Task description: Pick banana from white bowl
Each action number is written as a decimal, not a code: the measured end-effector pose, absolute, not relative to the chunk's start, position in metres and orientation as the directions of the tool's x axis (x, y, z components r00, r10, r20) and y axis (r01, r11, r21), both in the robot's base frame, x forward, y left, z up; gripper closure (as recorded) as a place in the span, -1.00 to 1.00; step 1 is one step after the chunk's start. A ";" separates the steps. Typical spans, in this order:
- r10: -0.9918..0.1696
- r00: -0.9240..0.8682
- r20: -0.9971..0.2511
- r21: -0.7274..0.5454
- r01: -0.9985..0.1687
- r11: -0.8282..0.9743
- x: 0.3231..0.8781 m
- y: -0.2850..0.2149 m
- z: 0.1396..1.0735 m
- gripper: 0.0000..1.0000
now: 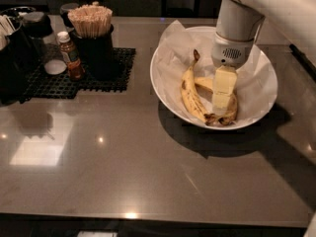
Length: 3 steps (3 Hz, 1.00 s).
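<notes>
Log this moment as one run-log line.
end effector: low inside white bowl, just right of banana | banana: lying in bowl, not lifted

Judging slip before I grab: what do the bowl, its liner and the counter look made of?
Bowl: likely glazed ceramic or plastic, smooth white rim. Liner: thin paper, crinkled, matte. Counter: polished stone or laminate, mirrors lights. Gripper hangs inside the bowl beside the stemmed banana.
</notes>
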<state>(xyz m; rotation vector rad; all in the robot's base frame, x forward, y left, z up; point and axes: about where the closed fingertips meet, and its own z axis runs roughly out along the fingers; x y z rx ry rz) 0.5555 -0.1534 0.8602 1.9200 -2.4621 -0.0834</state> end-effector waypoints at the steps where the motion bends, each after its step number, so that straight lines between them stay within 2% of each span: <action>1: -0.962 -0.273 0.020 0.031 -0.961 0.274 0.550 -0.152 0.864 -1.00; 3: -0.962 -0.273 -0.007 0.003 -0.962 0.273 0.560 -0.147 0.863 -1.00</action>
